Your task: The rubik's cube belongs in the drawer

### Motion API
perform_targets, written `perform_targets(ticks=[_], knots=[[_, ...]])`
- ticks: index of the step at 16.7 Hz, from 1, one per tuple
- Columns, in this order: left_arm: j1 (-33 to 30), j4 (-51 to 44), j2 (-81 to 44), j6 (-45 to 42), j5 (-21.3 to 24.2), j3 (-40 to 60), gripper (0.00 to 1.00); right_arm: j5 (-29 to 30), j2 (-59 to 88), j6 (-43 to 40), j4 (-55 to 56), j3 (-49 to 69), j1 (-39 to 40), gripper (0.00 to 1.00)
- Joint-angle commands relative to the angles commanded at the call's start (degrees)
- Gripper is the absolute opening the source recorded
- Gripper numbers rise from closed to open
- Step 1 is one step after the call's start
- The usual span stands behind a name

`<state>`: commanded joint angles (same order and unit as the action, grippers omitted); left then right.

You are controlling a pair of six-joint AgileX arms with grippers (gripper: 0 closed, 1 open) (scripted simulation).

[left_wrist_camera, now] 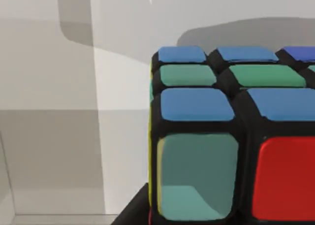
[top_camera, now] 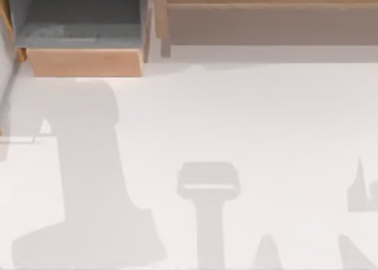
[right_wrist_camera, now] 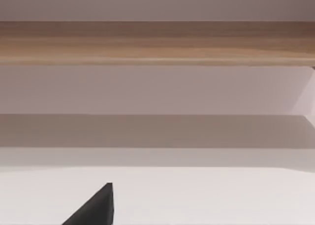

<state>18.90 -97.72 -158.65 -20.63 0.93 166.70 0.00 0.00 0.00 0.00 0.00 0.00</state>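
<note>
Cube (left_wrist_camera: 231, 136) sits close under the left wrist camera, seemingly carried by the left hand; grip itself can't be confirmed. Drawer (top_camera: 82, 62) at tabletop (top_camera: 248, 128) far left is open, nothing visible inside. Remaining: release cube into it. Right hand (right_wrist_camera: 96, 208) idle facing the shelf (right_wrist_camera: 157, 43).

Bright, even light; soft grey shadows cross the table (top_camera: 266, 134).

A black fingertip (right_wrist_camera: 93, 208) of the right hand (the rest out of frame) juts into its wrist view.
</note>
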Motion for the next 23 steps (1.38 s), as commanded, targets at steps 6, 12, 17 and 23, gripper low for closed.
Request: perform_targets(ticks=[6, 12, 17, 23], knots=[[0.1, -0.1, -0.2, -0.1, 0.1, 0.0, 0.00, 0.0, 0.0, 0.0, 0.0, 0.0, 0.0, 1.00], [0.1, -0.1, -0.2, -0.1, 0.1, 0.0, 0.45, 0.0, 0.0, 0.0, 0.0, 0.0, 0.0, 1.00], [0.1, -0.1, -0.2, -0.1, 0.1, 0.0, 0.83, 0.0, 0.0, 0.0, 0.0, 0.0, 0.0, 1.00], [0.1, -0.1, -0.2, -0.1, 0.1, 0.0, 1.00, 0.0, 0.0, 0.0, 0.0, 0.0, 0.0, 1.00]])
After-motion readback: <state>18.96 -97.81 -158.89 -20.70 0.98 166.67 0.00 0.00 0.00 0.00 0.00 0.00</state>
